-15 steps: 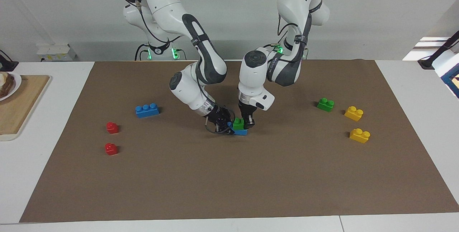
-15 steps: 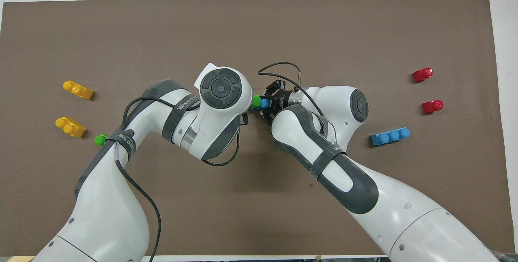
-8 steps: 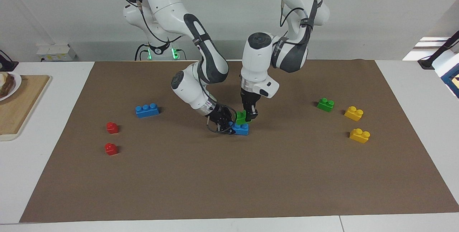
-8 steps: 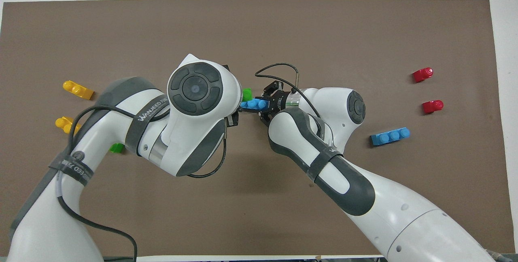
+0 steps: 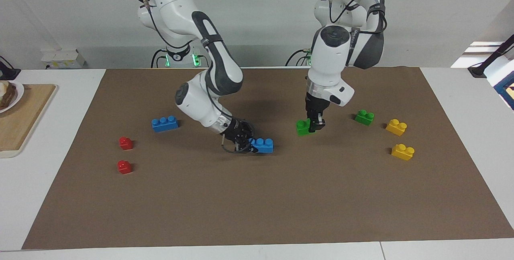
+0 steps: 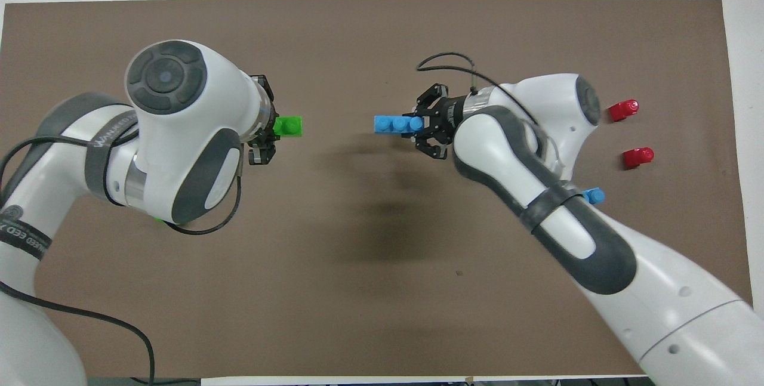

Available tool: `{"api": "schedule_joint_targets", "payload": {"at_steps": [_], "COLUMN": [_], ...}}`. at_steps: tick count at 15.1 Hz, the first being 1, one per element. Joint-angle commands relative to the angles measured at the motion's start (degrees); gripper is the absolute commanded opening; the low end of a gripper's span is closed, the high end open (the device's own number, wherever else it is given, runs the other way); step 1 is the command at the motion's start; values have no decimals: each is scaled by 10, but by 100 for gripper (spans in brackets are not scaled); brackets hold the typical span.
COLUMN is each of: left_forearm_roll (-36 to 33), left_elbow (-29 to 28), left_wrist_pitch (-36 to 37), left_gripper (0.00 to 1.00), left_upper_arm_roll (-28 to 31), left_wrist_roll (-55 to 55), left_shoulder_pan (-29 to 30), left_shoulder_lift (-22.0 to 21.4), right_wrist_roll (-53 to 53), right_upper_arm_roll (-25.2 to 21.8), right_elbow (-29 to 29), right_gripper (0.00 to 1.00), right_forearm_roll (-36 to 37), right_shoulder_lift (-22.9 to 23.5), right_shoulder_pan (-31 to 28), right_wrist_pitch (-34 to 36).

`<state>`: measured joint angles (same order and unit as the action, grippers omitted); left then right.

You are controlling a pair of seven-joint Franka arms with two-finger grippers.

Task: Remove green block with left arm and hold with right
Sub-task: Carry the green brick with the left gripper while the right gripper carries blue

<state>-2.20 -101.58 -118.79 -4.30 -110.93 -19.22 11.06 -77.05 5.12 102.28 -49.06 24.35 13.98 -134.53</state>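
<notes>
Left gripper (image 5: pixel 317 125) is clamped on the green block (image 5: pixel 303 127), fingers closed on one end so the block sticks out sideways; it hangs over the brown mat (image 5: pixel 257 203) toward the left arm's end of the table (image 5: pixel 461 248), apart from the blue brick. The block is well above the mat. Right gripper (image 5: pixel 245 142) is low at mid-mat, fingers closed on one end of a blue three-stud brick (image 5: pixel 263 145) that is held off the mat. Green block and blue brick are well apart, nothing between them but bare mat. A second green brick (image 5: pixel 364 117) sits near the left gripper, with two yellow bricks (image 5: pixel 396 127) (image 5: pixel 402 151) beside it toward the left arm's end. Another blue brick (image 5: pixel 165 123) and two red bricks (image 5: pixel 125 143) (image 5: pixel 124 167) lie toward the right arm's end. A wooden board (image 5: pixel 24 119) is on the table off the mat at the right arm's end.
</notes>
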Motion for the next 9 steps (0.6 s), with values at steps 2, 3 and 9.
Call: {"api": "schedule_joint_targets", "payload": {"at_steps": [2,3,9], "left_forearm_roll": [48,52,53], "left_elbow": [-46,-64,-136], "left_wrist_pitch": [4,2,-31], "left_gripper": [0,0,0], "left_upper_arm_roll": [-5,-5,-5], "left_wrist_roll": [190,244,473], "left_shoulder_pan": [82,101,180], "left_shoulder_lift": [-24,-34,-43], "right_wrist_roll": [22,30,181], "right_upper_arm_roll": [8,8,7], "right_elbow": [-54,-59,-13], "right_gripper": [0,0,0], "right_forearm_roll": [43,44,83], "right_shoulder_lift": [-8,-8,-8], "right_shoulder_pan": [-106,-132,-259], "right_wrist_pitch": [125,149,194]}}
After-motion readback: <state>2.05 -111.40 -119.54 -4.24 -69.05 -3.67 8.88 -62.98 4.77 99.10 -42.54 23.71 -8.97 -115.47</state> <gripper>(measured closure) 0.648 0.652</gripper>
